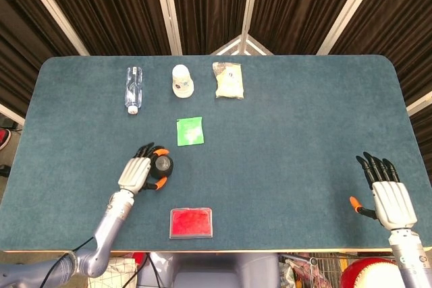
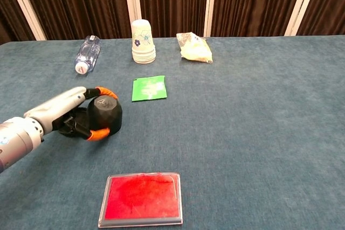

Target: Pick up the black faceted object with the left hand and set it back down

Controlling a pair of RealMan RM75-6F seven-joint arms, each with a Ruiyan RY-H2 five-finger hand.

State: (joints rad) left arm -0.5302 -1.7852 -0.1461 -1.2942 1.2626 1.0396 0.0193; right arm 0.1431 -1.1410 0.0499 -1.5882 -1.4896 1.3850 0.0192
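Black and faceted, the object (image 2: 105, 113) sits in the left hand (image 2: 75, 112), whose orange-tipped fingers (image 2: 98, 133) are around its far and near sides. I cannot tell whether it touches the blue desk (image 1: 290, 133). It is toward the desk's near left part, between the green packet (image 2: 149, 88) and the red tray (image 2: 142, 198) at the near edge. Along the far edge lie a clear bottle (image 1: 133, 88), a stack of paper cups (image 2: 143, 41) and a pale bag (image 1: 228, 80). Near the desk's near right corner the right hand (image 1: 387, 192) is empty, fingers spread straight.
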